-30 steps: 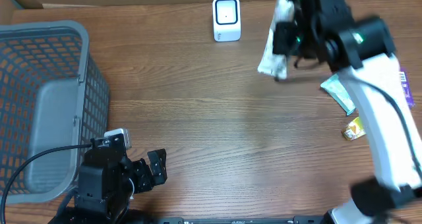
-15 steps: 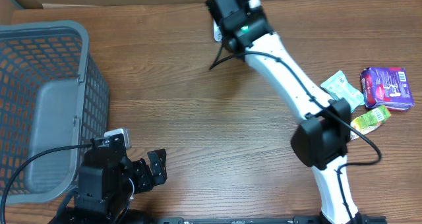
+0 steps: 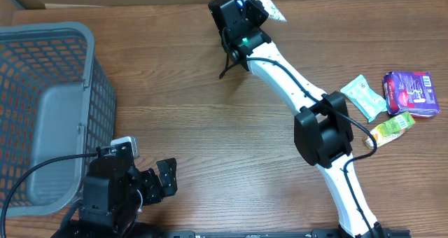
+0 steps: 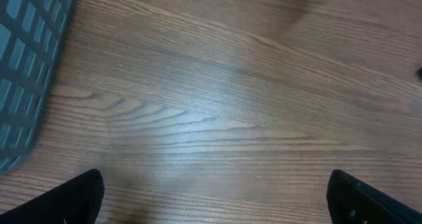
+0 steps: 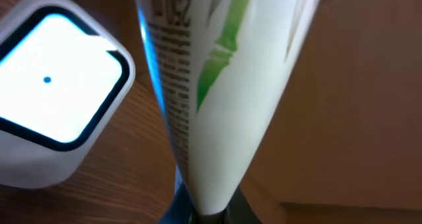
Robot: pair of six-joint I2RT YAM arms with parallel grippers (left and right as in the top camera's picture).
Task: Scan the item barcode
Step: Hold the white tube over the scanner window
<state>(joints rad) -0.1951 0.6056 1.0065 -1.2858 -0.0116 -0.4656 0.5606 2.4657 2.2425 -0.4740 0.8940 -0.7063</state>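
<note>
My right gripper [image 3: 246, 12] reaches to the table's back edge and is shut on the item, a white tube [image 3: 268, 8] with green markings. In the right wrist view the tube [image 5: 217, 85] rises from the jaws of the right gripper [image 5: 208, 214], pinched at its narrow end, with small print facing left. The white scanner [image 5: 56, 99], its window lit, stands just left of the tube; the arm hides it in the overhead view. My left gripper [image 3: 165, 179] rests open at the front left, and in its wrist view the left gripper [image 4: 217, 204] holds nothing over bare wood.
A grey mesh basket [image 3: 49, 42] fills the left side, and its corner [image 4: 26, 66] shows in the left wrist view. At the right lie a teal packet [image 3: 365, 95], a purple pack [image 3: 411, 92] and a yellow-green pouch [image 3: 390, 128]. A cardboard wall [image 5: 369, 118] stands behind the scanner.
The right arm has swung from the back right to the back centre, carrying the tube to the scanner. The left arm has not moved.
</note>
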